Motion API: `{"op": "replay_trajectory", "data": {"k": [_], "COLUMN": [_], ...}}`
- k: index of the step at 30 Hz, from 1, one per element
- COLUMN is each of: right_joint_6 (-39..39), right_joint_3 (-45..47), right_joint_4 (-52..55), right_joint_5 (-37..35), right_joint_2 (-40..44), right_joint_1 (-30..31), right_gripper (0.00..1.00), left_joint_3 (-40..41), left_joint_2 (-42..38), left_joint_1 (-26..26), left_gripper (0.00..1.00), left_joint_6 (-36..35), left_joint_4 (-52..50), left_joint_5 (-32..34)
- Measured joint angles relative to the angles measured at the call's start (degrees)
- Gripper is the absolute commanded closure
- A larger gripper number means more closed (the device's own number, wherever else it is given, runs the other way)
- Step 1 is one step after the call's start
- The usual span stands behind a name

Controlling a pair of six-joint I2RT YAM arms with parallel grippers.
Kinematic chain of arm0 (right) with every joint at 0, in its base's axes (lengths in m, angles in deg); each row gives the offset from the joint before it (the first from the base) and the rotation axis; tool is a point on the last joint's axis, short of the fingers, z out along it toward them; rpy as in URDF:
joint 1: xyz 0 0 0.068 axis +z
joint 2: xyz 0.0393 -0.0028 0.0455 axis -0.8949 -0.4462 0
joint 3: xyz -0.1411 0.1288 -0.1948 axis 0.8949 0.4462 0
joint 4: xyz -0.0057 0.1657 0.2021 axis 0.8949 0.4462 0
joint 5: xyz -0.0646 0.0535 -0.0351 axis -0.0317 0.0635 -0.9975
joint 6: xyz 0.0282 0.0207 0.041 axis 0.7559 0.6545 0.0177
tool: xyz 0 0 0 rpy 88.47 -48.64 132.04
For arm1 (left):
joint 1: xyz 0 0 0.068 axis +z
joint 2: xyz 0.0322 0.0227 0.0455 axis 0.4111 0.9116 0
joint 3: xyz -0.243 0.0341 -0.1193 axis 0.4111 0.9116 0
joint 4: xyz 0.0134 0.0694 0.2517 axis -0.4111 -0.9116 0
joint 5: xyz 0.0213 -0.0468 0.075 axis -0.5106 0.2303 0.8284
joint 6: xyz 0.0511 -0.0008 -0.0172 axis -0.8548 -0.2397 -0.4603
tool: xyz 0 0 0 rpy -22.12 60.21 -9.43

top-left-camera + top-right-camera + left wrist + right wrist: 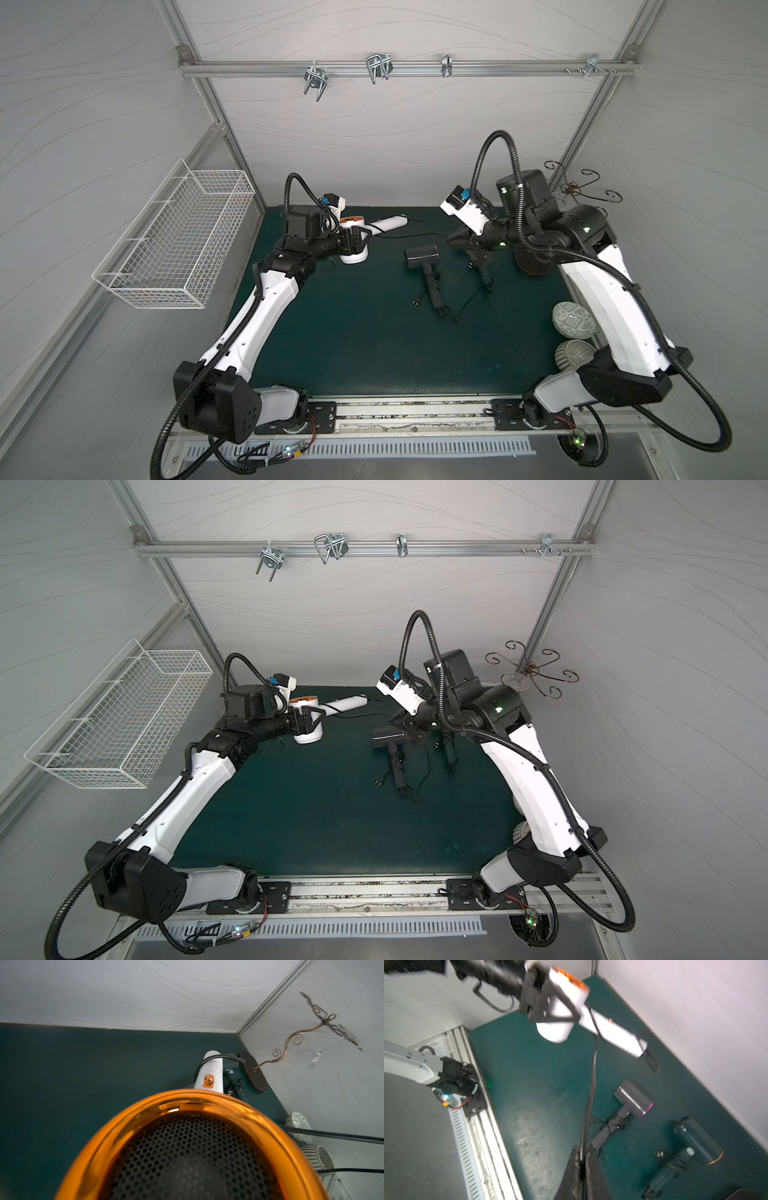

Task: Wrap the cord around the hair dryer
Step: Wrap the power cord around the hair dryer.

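Left tool (362, 242) wide, right tool (582, 1157) pinched

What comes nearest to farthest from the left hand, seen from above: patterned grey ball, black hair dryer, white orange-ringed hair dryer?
1. White orange-ringed hair dryer, gripped in the left hand, back left.
2. Black hair dryer, in the middle.
3. Patterned grey ball, right edge.

Three hair dryers out here: white hair dryer (387, 224), grey hair dryer (420, 255), dark teal hair dryer (697, 1142) — and a cord (591, 1084) on each, three again. Two robot arms: left arm (266, 307), right arm (598, 299). One wire basket (174, 249). Four hooks (378, 68) on one rail (498, 68). Two pale ornaments — a patterned ornament (575, 322), a ribbed ornament (571, 353). One scrolled stand (530, 669), one wine glass (310, 1057).
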Motion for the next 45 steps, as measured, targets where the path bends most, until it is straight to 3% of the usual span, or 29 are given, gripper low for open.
{"op": "replay_trajectory", "data": {"k": [10,20,30,37,41,45], "right_joint_6": [-0.7,-3.6,-7.6,-8.4,-8.0,-6.3], "right_joint_3": [-14.7,-16.3,-15.9,-14.6,-13.7,-9.7], "right_joint_4": [2.1,-1.5,-8.6,-11.3,-11.6,-12.7], "right_joint_5": [-1.6,-8.4,-14.8,-13.9,-9.6,-2.7], "right_joint_2": [-4.7,-7.5,-8.9,-11.5,-12.3,-12.0], "right_joint_1": [1.5,1.5,-0.5,-8.5,-13.3,-17.6], "right_gripper": [1.00,1.00,1.00,1.00,1.00,1.00], "left_joint_3": [3.2,6.8,6.9,5.6,-2.0,-8.5], "left_joint_2": [0.2,-4.0,-7.5,-9.9,-8.2,-7.0], "left_joint_1": [-0.1,-0.5,-7.0,-12.7,-19.5,-22.8], "left_gripper": [1.00,1.00,1.00,1.00,1.00,1.00], "left_joint_6": [-2.7,-5.4,-8.0,-8.0,-7.6,-5.5], "left_joint_4": [0.1,-3.7,-7.8,-10.5,-12.9,-10.0], "left_joint_5": [0.9,-0.1,-2.5,-11.5,-17.9,-24.2]}}
